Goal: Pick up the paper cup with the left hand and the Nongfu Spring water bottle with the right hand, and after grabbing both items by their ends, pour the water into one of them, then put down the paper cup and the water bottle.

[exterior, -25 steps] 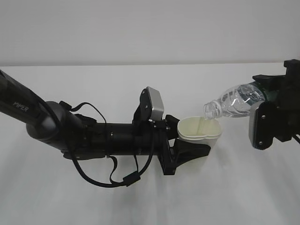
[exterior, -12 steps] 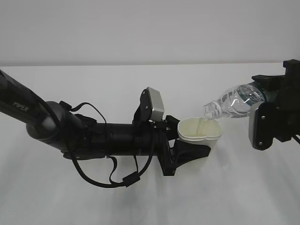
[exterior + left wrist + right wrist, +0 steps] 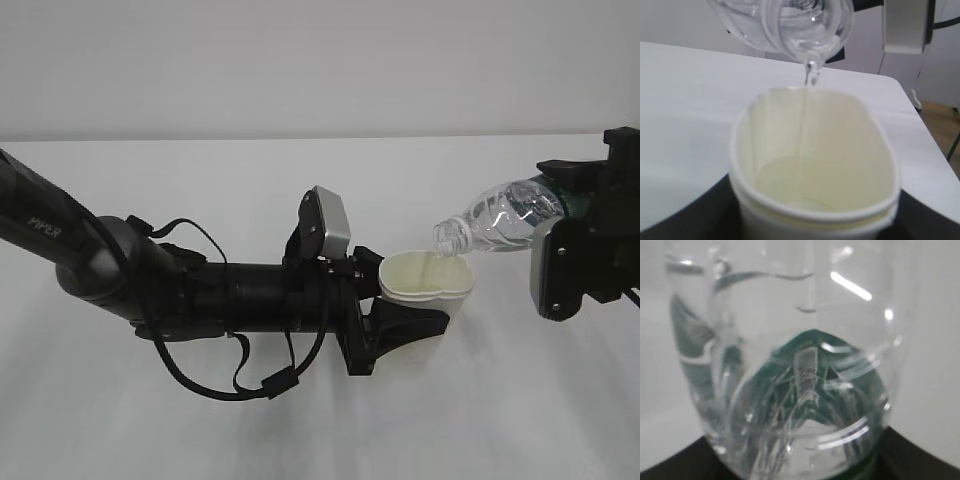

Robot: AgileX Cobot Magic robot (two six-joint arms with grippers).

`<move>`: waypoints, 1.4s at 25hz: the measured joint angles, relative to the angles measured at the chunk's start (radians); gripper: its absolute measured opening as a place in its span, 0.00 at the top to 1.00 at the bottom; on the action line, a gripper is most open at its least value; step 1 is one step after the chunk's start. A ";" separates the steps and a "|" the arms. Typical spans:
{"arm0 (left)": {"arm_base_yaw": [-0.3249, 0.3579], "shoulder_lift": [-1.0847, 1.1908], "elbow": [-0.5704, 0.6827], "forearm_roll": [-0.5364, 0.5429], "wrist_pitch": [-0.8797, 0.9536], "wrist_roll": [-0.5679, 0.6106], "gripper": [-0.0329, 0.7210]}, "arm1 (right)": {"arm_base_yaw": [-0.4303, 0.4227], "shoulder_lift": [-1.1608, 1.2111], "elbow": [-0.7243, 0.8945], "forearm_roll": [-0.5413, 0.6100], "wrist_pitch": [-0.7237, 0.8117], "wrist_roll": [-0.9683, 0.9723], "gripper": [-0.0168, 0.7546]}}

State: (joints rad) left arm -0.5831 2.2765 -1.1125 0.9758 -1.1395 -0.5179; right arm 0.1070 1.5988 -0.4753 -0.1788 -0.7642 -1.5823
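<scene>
My left gripper is shut on the off-white paper cup, squeezing its rim into an oval, and holds it upright above the table. My right gripper is shut on the base end of the Nongfu Spring water bottle, which is tilted with its open neck down-left over the cup. A thin stream of water falls from the bottle mouth into the cup, where a shallow pool lies. In the right wrist view the clear bottle fills the frame, its green label showing through.
The white table spreads under both arms, its far edge meeting a pale wall. The left arm lettered "PIPER" stretches low across the left half. In the left wrist view the table's right edge and some floor show.
</scene>
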 joint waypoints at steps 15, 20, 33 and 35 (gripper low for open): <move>0.000 0.000 0.000 0.000 0.000 0.000 0.39 | 0.000 0.000 0.000 -0.004 0.000 -0.006 0.48; 0.000 0.000 0.000 0.000 0.000 0.000 0.39 | 0.000 0.000 0.000 -0.006 0.000 -0.006 0.48; 0.000 0.000 0.000 0.002 0.000 0.000 0.39 | 0.000 0.000 0.000 -0.006 0.000 -0.012 0.48; 0.000 0.000 0.000 0.002 0.000 0.000 0.39 | 0.000 0.000 0.000 -0.007 0.000 -0.014 0.48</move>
State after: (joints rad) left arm -0.5831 2.2765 -1.1125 0.9775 -1.1392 -0.5179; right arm 0.1070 1.5988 -0.4753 -0.1860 -0.7642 -1.5962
